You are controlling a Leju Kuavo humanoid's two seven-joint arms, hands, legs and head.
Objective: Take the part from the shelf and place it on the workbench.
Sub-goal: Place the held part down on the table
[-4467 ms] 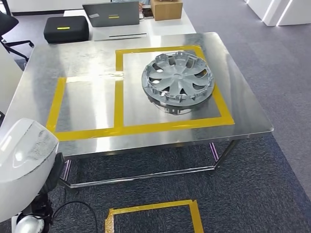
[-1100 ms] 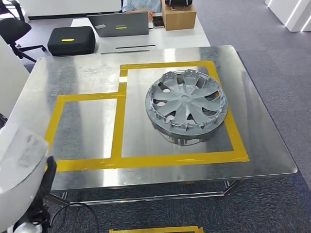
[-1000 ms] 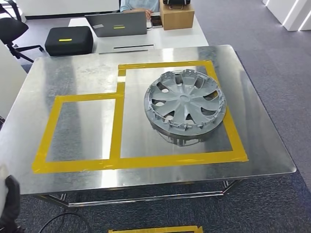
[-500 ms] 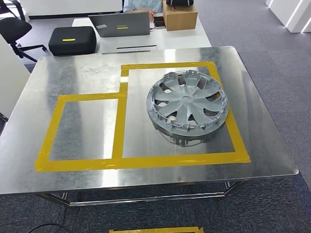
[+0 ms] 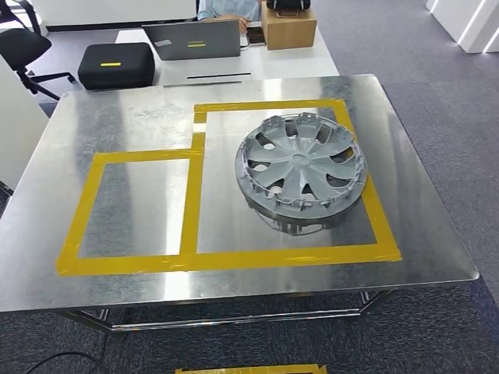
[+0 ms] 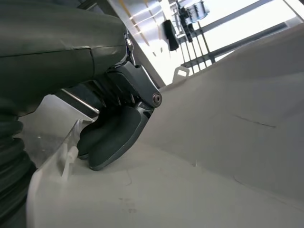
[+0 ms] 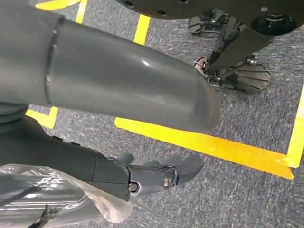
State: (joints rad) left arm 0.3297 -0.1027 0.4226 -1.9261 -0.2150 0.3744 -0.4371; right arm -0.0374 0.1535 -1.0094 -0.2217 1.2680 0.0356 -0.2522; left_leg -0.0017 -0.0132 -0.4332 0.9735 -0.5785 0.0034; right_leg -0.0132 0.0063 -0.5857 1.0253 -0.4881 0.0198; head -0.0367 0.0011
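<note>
On the worktop (image 5: 412, 234) lies a hubcap (image 5: 301, 169); left hand (image 6: 107, 128) fingers press a white part (image 6: 215, 166); right hand (image 7: 143, 175) holds nothing, fingers straight.

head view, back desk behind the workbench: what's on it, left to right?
black case → laptop → cardboard box
</note>
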